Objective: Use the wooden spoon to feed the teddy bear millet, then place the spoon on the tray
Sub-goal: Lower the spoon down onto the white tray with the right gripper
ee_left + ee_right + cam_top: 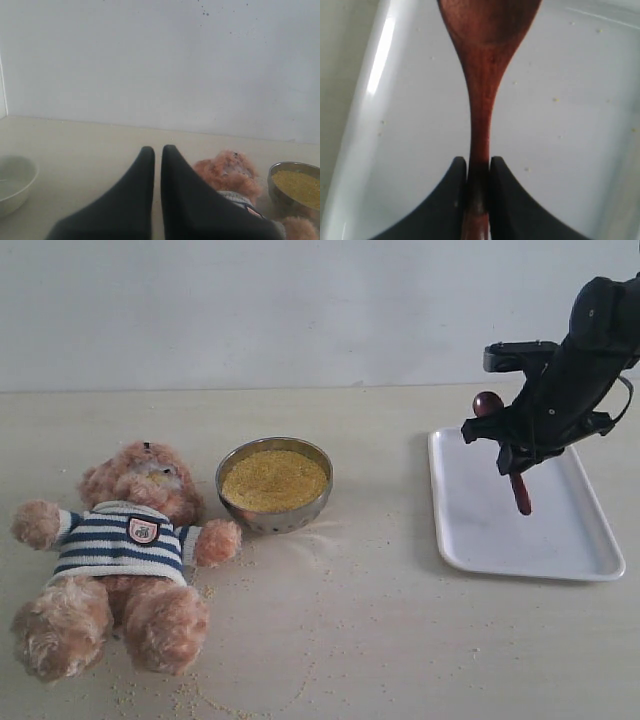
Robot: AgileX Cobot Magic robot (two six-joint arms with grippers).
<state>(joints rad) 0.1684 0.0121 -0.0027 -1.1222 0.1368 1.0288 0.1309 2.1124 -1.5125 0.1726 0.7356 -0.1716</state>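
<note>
Teddy bear (125, 540) up front; wooden spoon (521, 495) over the tray (480, 535).
Right gripper (478, 161) clamps the spoon's handle: the put-down step, likely; next, lower and release. Its wrist view shows that clamp best; the left wrist view shows the left gripper (157, 149), jaws together, empty.

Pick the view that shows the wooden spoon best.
The right wrist view: the wooden spoon is close up, handle clamped in the right gripper over the tray. Exterior: small, partly behind the gripper. Left wrist: absent.
</note>
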